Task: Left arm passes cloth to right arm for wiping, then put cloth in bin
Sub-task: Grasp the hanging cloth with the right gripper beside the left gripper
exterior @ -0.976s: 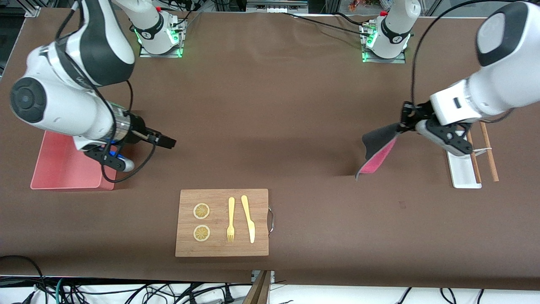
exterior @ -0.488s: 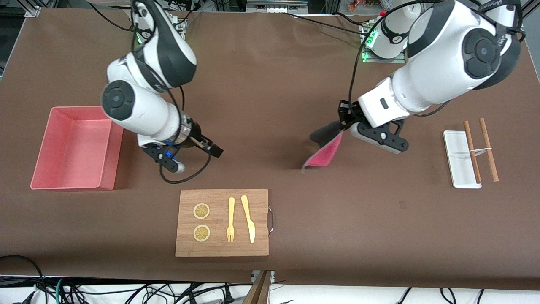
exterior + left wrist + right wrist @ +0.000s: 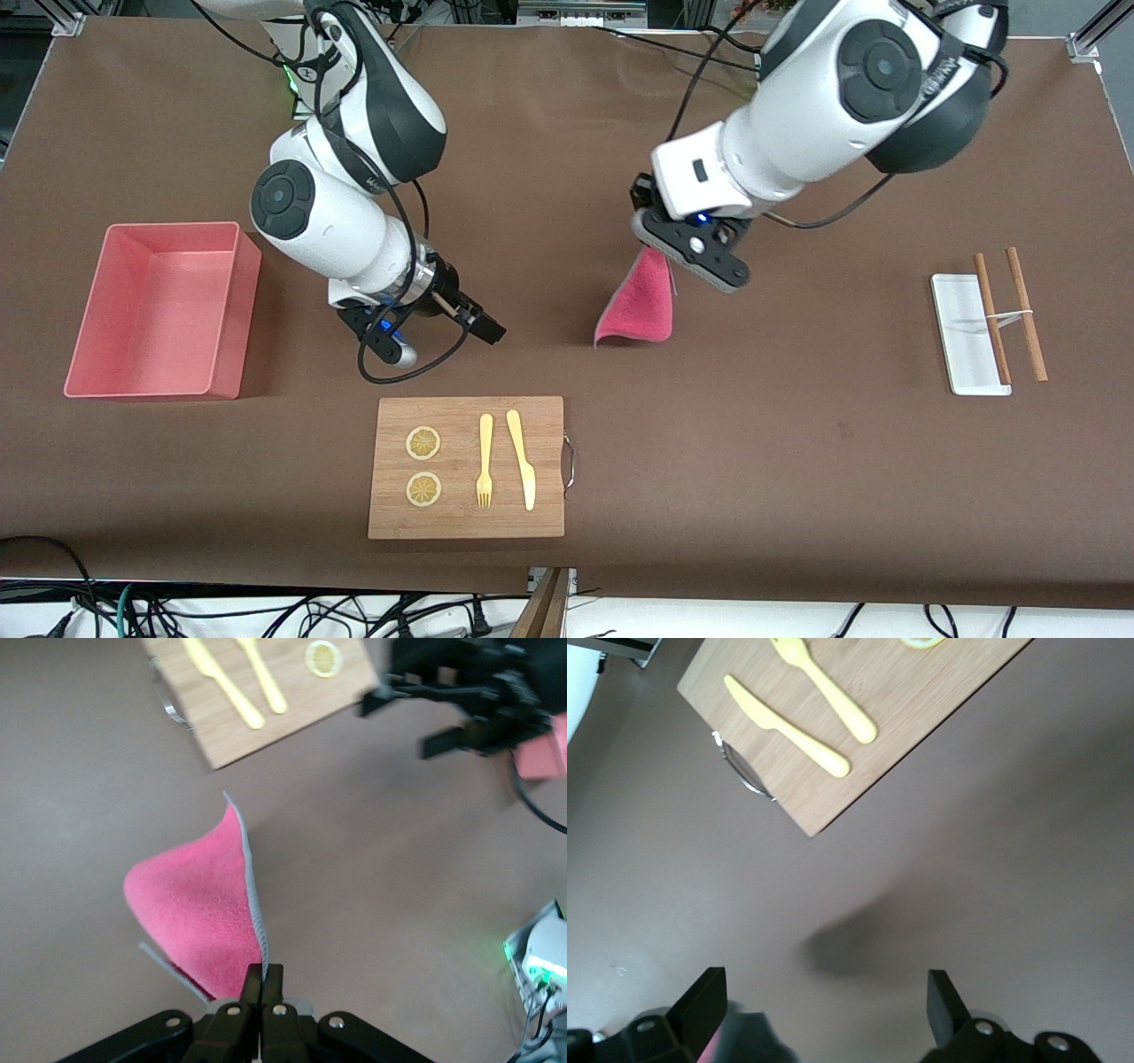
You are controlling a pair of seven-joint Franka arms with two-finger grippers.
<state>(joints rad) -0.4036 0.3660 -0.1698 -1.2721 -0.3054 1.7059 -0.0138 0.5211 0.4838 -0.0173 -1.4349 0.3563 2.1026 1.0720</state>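
The handover is in hand. The left gripper (image 3: pixel 262 979), pinched tight on the cloth (image 3: pixel 640 303), dangles it over mid-table. The right gripper (image 3: pixel 826 997), fingers spread wide and empty, hovers over the table beside it (bin (image 3: pixel 237 312) near the right arm's edge). Next, I judge, it must close on the hanging edge.

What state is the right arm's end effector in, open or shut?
Open. In the right wrist view the right end effector has its fingers spread wide with a bit of the cloth and bare table showing between them, above the table near the cutting board.
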